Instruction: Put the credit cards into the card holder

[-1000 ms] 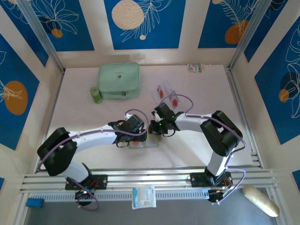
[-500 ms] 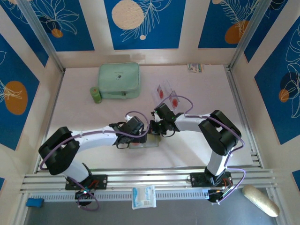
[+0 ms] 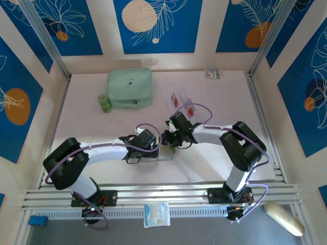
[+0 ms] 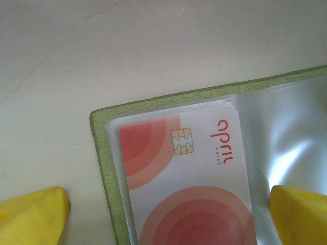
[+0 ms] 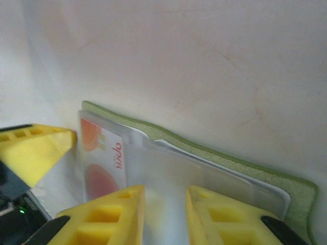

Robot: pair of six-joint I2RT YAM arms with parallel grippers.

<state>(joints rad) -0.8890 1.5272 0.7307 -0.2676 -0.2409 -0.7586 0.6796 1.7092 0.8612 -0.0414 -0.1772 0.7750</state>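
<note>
**A:** Top view. What differs from a second ago?

**B:** Little. The left gripper [image 3: 148, 144] has slid a touch nearer the bases. The right gripper [image 3: 171, 139] has hardly moved. Both crowd over the card holder [image 3: 164, 154], which lies open on the table [image 3: 102, 127] between them and has not shifted.

**A:** Meaning for the task?

**B:** Judged as settling a card in place, not fetching one. Two loose cards [image 3: 182, 103] lie beyond the right gripper, well apart from the holder, exactly where they lay before. The task is partly done at best.

**A:** What does the left wrist view add?

**B:** A card [image 4: 189, 173] with red rings and a chip sits inside the clear pocket [image 4: 286, 138], against the holder's olive corner. The left gripper's yellow fingertips [image 4: 36, 214] stand wide apart, one on either side, holding nothing.

**A:** And the right wrist view?

**B:** It shows the pocket's mouth nearly edge-on, and the holder's far edge. The right gripper's fingers [image 5: 102, 214] stand close together, with the pocket film running into the slit between them. I cannot tell whether they pinch it, because the film is transparent and the contact is not resolved.
</note>
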